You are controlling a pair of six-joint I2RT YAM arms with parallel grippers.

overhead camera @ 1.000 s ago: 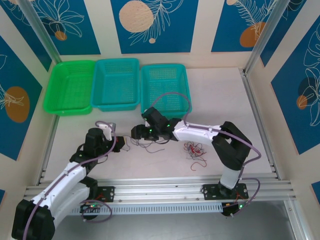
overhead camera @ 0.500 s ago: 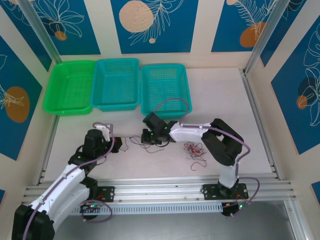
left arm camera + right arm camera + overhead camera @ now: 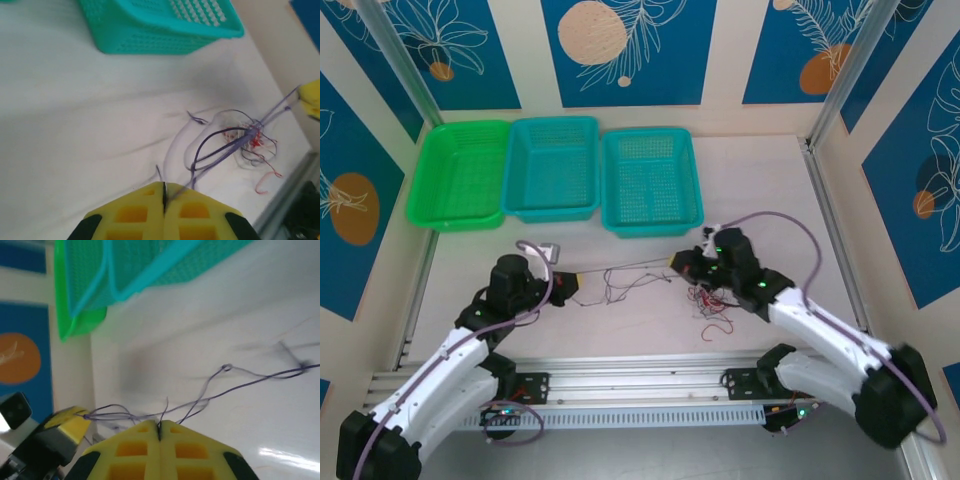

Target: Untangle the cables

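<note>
**Holding the black cable (image 3: 620, 272) taut between two arms**

We are clamping the left pincer (image 3: 164, 189) shut on one end of the black cable and pinching the other end in the right pincer (image 3: 159, 427), also closed tight. Loose loops are hanging from the stretched strand midway. The red cable (image 3: 710, 300) is lying in a small heap on the surface (image 3: 760, 190), near the right pincer.

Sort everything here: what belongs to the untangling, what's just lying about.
Job: black cable, red cable, left gripper, right gripper, both shut on the black cable.
Lying about: green basket, left teal basket, right teal basket.
</note>
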